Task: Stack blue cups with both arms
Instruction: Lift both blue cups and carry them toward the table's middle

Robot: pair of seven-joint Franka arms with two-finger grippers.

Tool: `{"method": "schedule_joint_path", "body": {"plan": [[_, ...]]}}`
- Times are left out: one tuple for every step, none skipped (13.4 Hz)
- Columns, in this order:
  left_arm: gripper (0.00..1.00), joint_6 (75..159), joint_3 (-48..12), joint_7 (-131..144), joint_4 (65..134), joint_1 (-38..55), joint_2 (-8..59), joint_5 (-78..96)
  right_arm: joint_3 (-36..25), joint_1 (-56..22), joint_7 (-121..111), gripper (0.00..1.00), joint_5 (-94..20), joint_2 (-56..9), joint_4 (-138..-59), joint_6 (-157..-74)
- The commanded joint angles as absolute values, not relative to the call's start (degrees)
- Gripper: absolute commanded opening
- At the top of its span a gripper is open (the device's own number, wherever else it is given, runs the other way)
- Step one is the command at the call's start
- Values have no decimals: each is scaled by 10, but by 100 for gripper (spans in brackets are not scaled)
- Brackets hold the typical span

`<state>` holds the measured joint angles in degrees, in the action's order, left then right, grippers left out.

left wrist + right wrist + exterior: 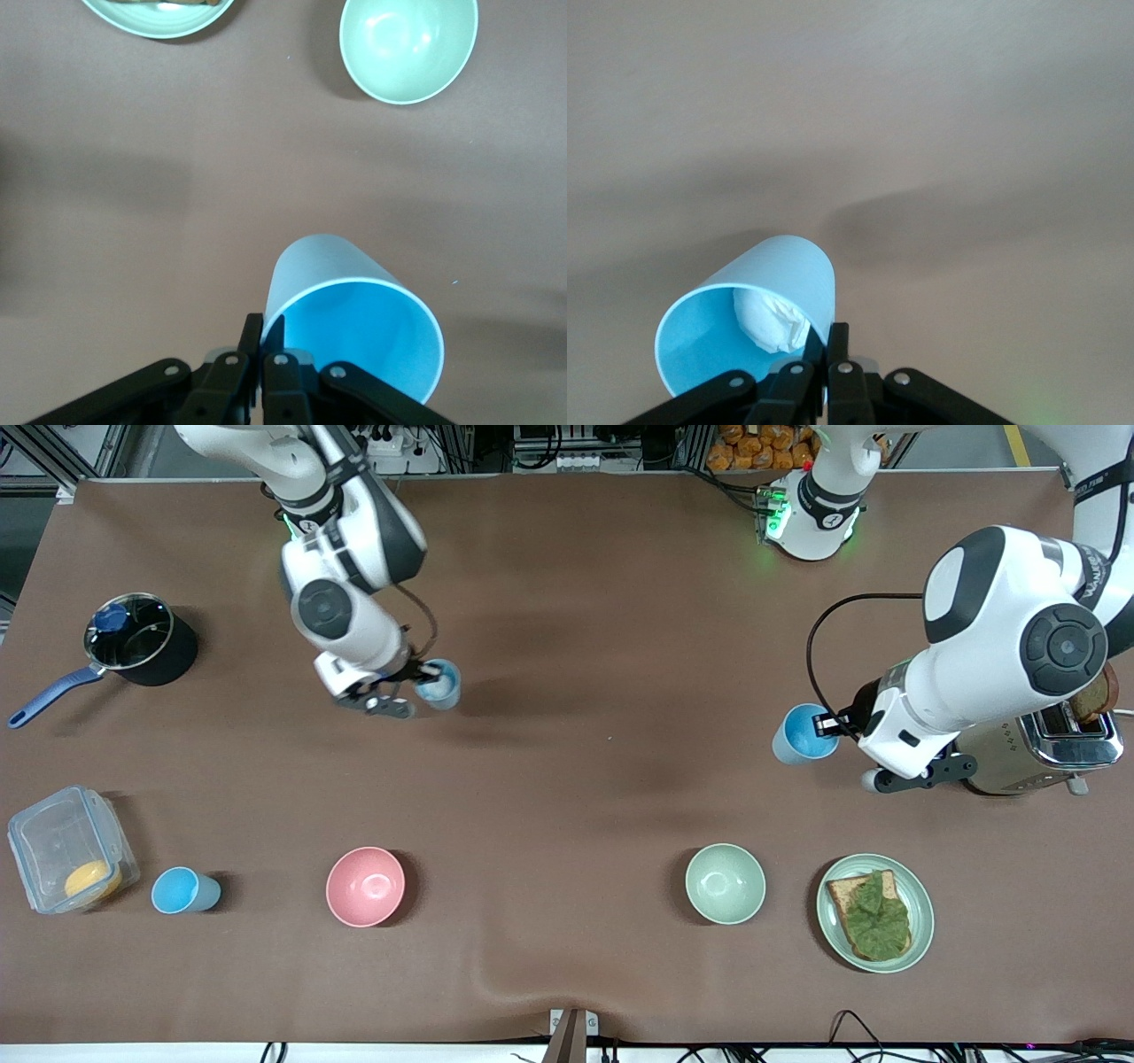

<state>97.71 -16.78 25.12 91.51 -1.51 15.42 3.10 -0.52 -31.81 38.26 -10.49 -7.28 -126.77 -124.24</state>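
My right gripper (416, 677) (826, 341) is shut on the rim of a light-blue cup (440, 684) (757, 310). It holds the cup tilted over the table's middle strip, toward the right arm's end, with a crumpled white wad (772, 320) inside. My left gripper (828, 724) (263, 329) is shut on the rim of a second blue cup (804, 733) (354, 310), bright blue inside and tilted, over the table beside the toaster. A third blue cup (184, 890) stands near the front camera, beside the clear box.
A black pot (137, 638) with a blue handle and a clear lidded box (66, 859) are at the right arm's end. A pink bowl (365, 886), a pale green bowl (725, 883) (409, 44) and a plate of toast (875, 912) line the near side. A toaster (1054, 744) stands under the left arm.
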Motion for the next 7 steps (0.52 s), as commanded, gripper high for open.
{"method": "schedule_joint_path", "body": {"plan": [[0, 962, -170, 251, 911, -18, 142, 45, -14, -363, 441, 0, -145, -105, -1225, -1248], [0, 962, -170, 250, 911, -18, 141, 45, -14, -386, 476, 0, -148, -123, -1209, -1262], [0, 962, -171, 250, 910, -18, 140, 45, -14, -408, 516, 0, -149, -147, -1186, -1275], [0, 962, -171, 250, 909, -18, 140, 45, -14, -425, 550, 0, -149, -174, -1159, -1284], [0, 962, -171, 250, 909, -18, 139, 45, -14, -438, 575, 0, -150, -197, -1133, -1288], [0, 962, -175, 250, 909, -19, 139, 45, -14, -448, 597, 0, -154, -220, -1109, -1293], [0, 962, -177, 250, 909, -20, 139, 45, -14, -453, 612, 0, -161, -237, -1087, -1302]]}}
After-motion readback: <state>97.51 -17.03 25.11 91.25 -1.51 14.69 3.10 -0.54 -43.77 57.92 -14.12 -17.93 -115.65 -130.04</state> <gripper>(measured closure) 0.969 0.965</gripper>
